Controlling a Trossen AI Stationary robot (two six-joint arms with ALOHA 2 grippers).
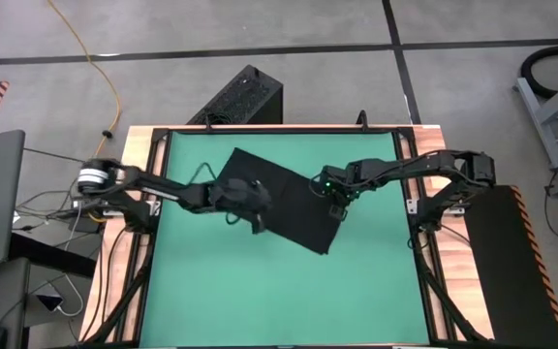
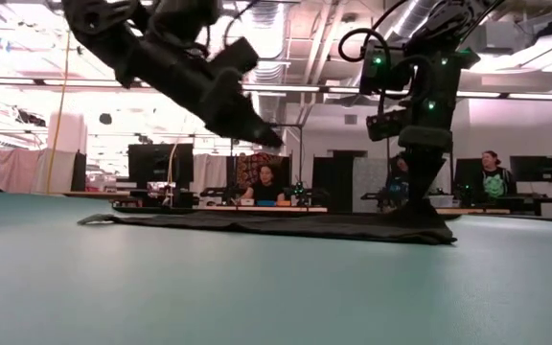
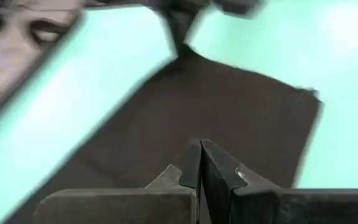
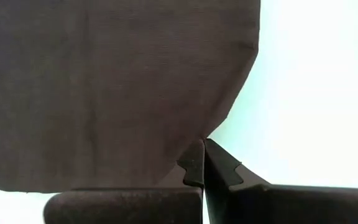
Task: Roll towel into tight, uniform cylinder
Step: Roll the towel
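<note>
The towel [image 1: 284, 199] lies flat and unrolled on the green mat [image 1: 211, 291], turned at an angle so its corners point toward the mat's sides, sitting in the middle and somewhat toward the far edge. My left gripper [image 1: 258, 225] hangs above the towel's left part, lifted clear of the cloth, and its jaws are pressed together with nothing between them; in my left wrist view the fingers [image 3: 191, 165] meet in a thin line over the dark fabric. My right gripper [image 1: 337, 207] is down at the towel's right edge, close to the corner that points right; in the low view it stands nearly upright with its tips at the cloth [image 2: 286, 226]. Its jaws are all but closed, and the right wrist view shows the towel's edge [image 4: 104, 87] running into the fingertips [image 4: 194, 163], so I seem to be pinching the hem there, though the cloth between the tips is too thin to make out clearly.
</note>
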